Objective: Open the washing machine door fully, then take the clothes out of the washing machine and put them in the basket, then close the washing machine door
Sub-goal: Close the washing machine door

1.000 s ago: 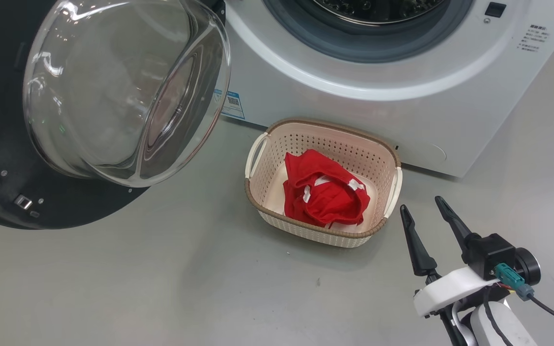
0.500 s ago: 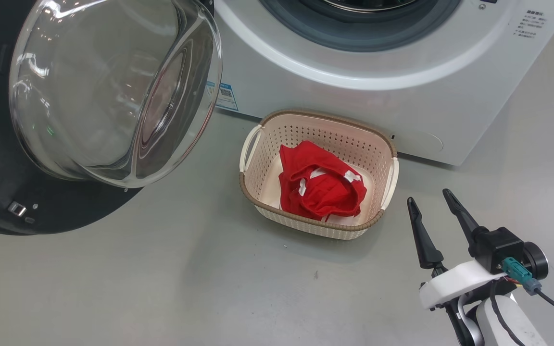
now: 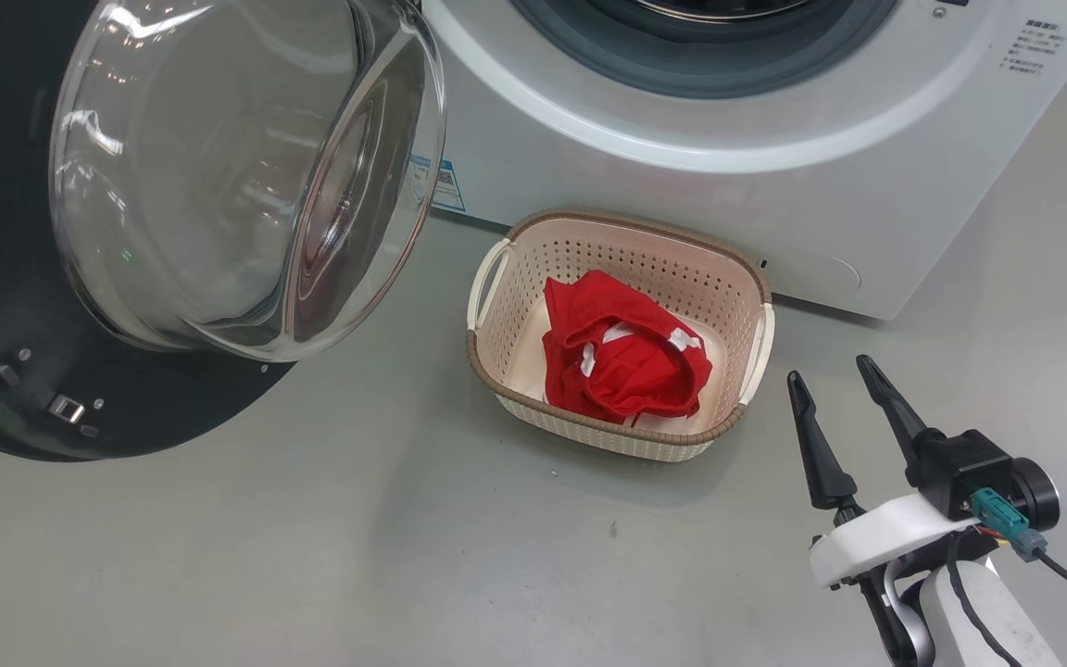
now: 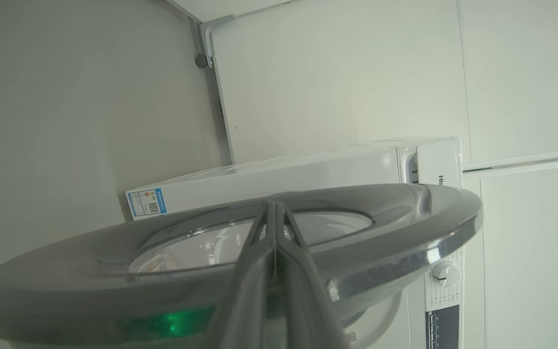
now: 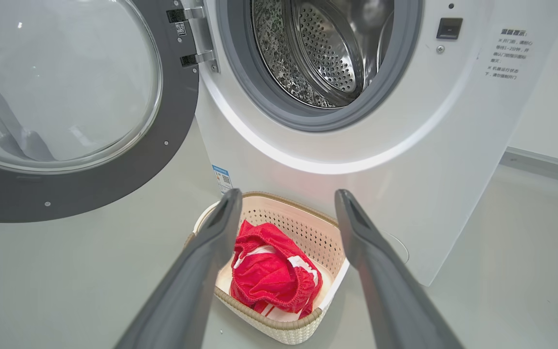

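Note:
The washing machine door stands swung open at the left, its glass bowl bulging toward me. Behind it is the white washing machine, whose steel drum looks bare inside. The cream basket sits on the floor before the washer with red clothes in it. My right gripper hovers open just right of the basket, holding nothing. In the left wrist view my left gripper is shut, its fingers lying along the door's outer rim.
Grey floor spreads in front of the washer and around the basket. A blue label marks the washer's lower front, and a white wall rises behind the machine. The left gripper's fingers show through the door glass.
The head view has swayed a little, shifting the whole picture. The right gripper has crept slightly up and right beside the basket, still open. The clothes and basket lie as before.

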### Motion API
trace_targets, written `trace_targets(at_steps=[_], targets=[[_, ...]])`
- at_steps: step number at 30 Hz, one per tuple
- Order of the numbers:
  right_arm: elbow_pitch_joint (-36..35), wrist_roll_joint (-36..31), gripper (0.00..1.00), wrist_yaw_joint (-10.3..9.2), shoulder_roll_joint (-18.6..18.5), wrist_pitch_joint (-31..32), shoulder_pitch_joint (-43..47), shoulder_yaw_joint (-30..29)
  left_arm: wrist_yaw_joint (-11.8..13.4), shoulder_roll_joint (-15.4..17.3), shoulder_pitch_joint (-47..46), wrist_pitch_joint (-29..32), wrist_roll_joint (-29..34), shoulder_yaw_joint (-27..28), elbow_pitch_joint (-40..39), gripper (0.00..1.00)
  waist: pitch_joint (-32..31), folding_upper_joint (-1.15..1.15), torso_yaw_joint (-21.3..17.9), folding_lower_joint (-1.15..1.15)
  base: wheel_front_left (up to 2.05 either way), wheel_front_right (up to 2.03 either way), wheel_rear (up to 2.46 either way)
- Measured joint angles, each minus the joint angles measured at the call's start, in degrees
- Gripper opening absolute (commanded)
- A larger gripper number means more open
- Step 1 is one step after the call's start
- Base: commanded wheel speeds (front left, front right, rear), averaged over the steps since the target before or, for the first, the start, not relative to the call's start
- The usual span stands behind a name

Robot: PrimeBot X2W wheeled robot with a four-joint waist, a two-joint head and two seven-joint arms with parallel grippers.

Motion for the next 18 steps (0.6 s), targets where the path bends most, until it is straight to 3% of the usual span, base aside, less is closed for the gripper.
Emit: trace_targets(at_steps=[18], targets=[[0.42,0.02,1.0,0.11,0.55,0.0,-0.51,0.43,-2.32,-0.05,5.32,9.27,-3.45,-0.43,-3.38,0.0,-1.35,0.0,-1.18,0.0,0.0,0.0,0.0]])
